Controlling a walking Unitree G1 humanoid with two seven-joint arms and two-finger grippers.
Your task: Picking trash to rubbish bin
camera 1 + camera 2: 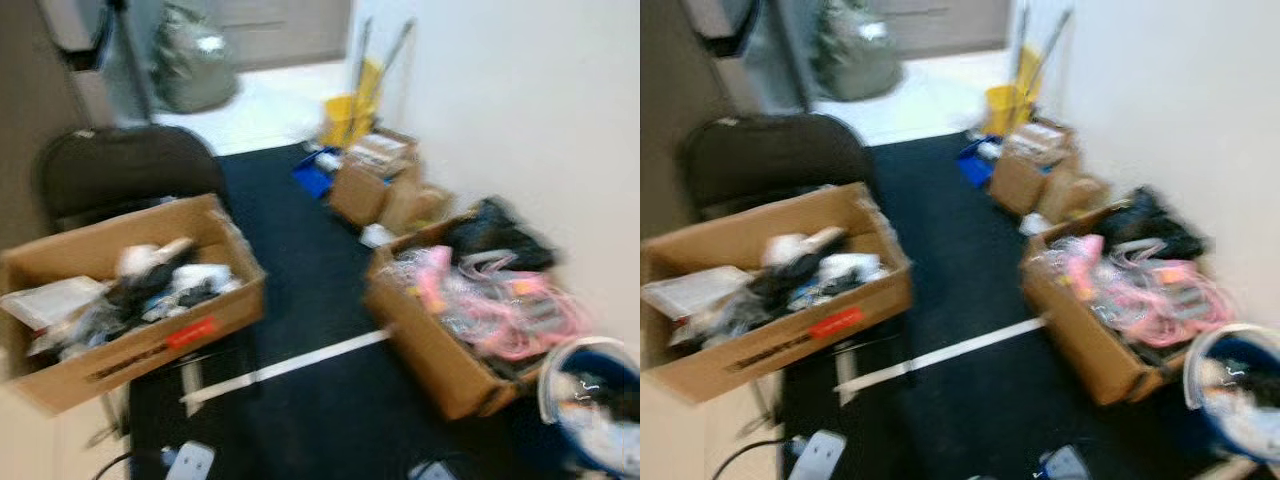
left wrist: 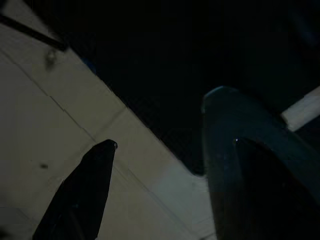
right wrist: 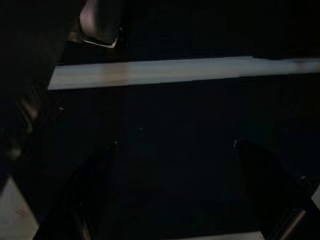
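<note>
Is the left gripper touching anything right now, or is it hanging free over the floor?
Apart. In the left wrist view the left gripper has its fingers spread with only pale floor and dark carpet between and beyond them.

We see the rubbish bin | blue, white handle, upright | on the floor beside the cardboard box | trash inside.

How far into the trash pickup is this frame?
Done: nothing shows as binned. In hand: nothing; the left gripper and right gripper hang open over the floor. Left: find the trash among the box on the chair, the box of pink cables and the blue bucket.
</note>
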